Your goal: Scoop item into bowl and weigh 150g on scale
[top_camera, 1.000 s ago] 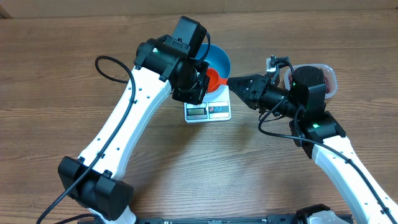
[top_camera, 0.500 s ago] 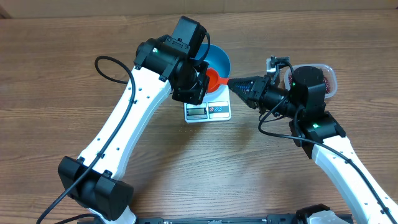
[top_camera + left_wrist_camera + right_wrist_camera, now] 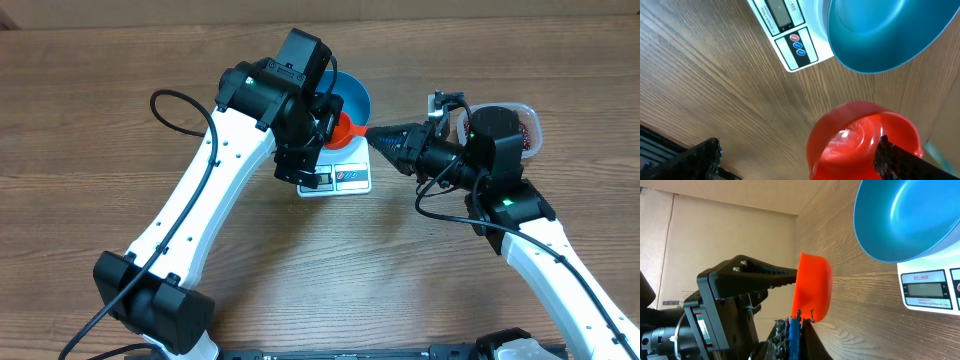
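Our right hand (image 3: 374, 132) is pressed together on the thin handle end of the red scoop (image 3: 343, 128), and in the right wrist view the cup stands on edge just past our fingertips. Our left hand (image 3: 799, 141) is spread wide. One finger (image 3: 695, 160) stands well apart from the scoop, while the other (image 3: 897, 160) lies against the cup's far side; we cannot tell whether it touches. Seen from overhead, the scoop hangs at 5 o'clock of the blue bowl (image 3: 357, 97), just beside its rim. The bowl sits on the white kitchen scale (image 3: 347, 180) and overhangs the platform, with the display panel showing at 6 o'clock of the bowl. The dark red-brown beans (image 3: 463, 127) lie in a clear plastic tub (image 3: 536, 127) at 3 o'clock of the bowl, well apart from it and partly hidden under our right arm. Everything rests on the wooden table (image 3: 100, 80).
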